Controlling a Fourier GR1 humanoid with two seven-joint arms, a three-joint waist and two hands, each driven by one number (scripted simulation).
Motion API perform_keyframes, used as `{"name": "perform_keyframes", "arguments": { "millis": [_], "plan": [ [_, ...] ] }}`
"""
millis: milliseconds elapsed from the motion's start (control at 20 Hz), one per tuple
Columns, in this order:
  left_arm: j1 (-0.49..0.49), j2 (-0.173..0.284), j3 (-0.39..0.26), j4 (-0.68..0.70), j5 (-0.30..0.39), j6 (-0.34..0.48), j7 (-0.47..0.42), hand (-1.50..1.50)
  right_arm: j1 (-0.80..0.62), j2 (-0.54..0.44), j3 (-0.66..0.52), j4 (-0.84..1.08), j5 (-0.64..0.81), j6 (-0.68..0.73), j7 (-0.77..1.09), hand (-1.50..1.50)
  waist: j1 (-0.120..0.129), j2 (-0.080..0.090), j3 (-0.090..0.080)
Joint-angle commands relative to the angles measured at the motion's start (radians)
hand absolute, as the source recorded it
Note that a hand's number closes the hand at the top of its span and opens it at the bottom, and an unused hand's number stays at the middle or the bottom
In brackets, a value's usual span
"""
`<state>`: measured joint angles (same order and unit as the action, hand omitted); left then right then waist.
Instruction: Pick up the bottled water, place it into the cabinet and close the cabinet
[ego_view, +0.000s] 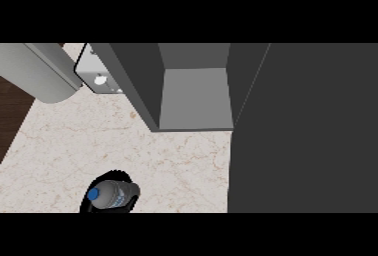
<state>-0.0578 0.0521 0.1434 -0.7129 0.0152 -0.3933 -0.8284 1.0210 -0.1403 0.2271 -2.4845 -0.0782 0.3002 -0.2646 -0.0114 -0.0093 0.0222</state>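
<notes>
Standing at the lower edge of the head view, the bottled water (112, 194) shows its blue cap and clear body, seen from almost straight above. Black fingers curl round its sides: a hand (100, 179) wraps the bottle, mostly hidden beneath and behind it, so only a dark outline shows around the bottle. Which of the two hands this is cannot be told, since no forearm shows leading to it.

Under the hand lies the pale marbled counter (111, 140). Ahead of the hand and to its right stands the cabinet (193, 95), its grey inner shelf visible between dark walls, open to view. Directly right of the hand, well apart, a broad dark panel (303, 135) fills that side of the view; it looks like the cabinet's door or side, though which one cannot be told. Far ahead and to the left of the hand a grey cylinder (40, 70) slants across the corner, with a small light box (100, 77) just beside it.
</notes>
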Motion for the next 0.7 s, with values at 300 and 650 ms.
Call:
{"name": "perform_keyframes", "arguments": {
  "millis": [300,650],
  "plan": [
    [-0.08,-0.05,-0.001,0.043,0.144,0.1,-0.052,1.5,0.018,0.008,0.072,-0.109,-0.006,-0.01,0.069,-1.5,-0.007,0.01,-0.025],
    [-0.094,-0.051,-0.097,-0.001,0.273,0.153,0.003,1.5,0.038,0.018,0.079,-0.085,0.006,-0.014,0.053,-1.5,-0.005,0.006,-0.023]
  ]
}}
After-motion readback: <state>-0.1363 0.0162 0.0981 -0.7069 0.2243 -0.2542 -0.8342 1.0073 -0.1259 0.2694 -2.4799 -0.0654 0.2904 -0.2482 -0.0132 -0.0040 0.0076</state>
